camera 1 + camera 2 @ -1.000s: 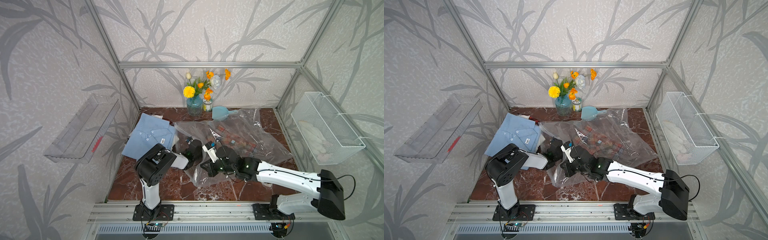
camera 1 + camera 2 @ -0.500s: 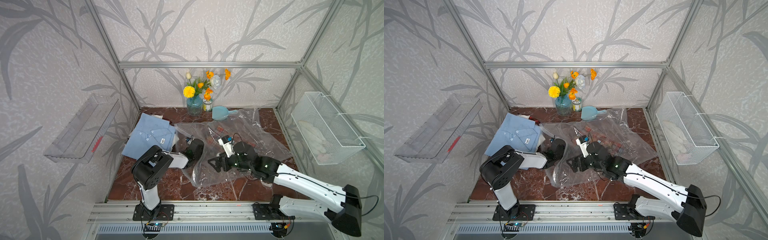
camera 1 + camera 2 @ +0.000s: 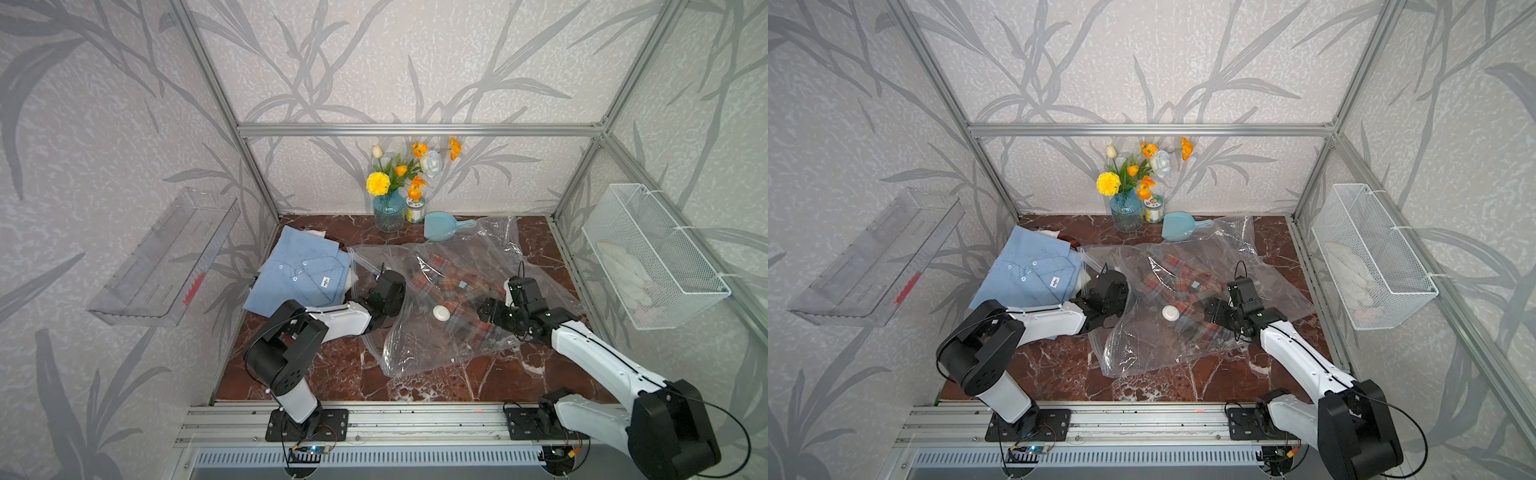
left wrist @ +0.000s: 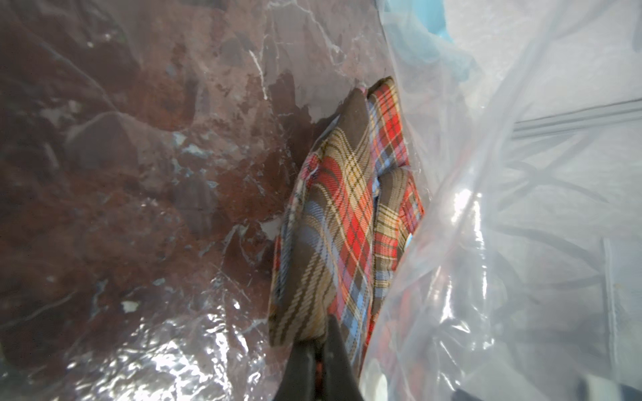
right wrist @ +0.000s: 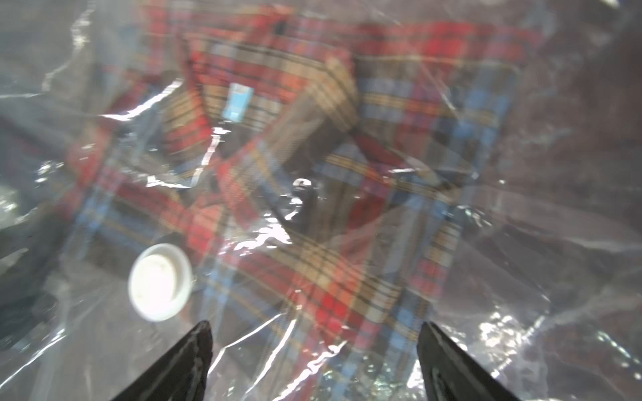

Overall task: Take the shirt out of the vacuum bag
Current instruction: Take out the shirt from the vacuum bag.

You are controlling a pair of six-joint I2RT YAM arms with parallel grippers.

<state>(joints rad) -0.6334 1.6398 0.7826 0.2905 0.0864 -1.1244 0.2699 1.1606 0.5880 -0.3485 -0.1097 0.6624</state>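
The vacuum bag (image 3: 436,345) is lying crumpled across the middle of the marble table (image 3: 478,382), its mouth facing left. The plaid shirt (image 3: 449,274) is sitting inside it, as it was a second ago. The white valve cap (image 3: 441,312), covered by the right arm a second ago, is now showing in both top views.

The left gripper (image 4: 318,357) is reaching into the mouth of the bag. Its pincer, slightly apart a second ago, is now pressing fully together on the near edge of the plaid shirt in the left wrist view.

The right gripper (image 5: 315,326) has been swinging away from the mouth, where it was working beside the left gripper. It is now hovering over the right part of the bag with its pincer spread wide, gripping nothing.

The folded blue shirt (image 3: 299,274) is lying to the left of the bag as before. The vase of flowers (image 3: 388,212) and the blue scoop (image 3: 440,226) are staying at the far edge.
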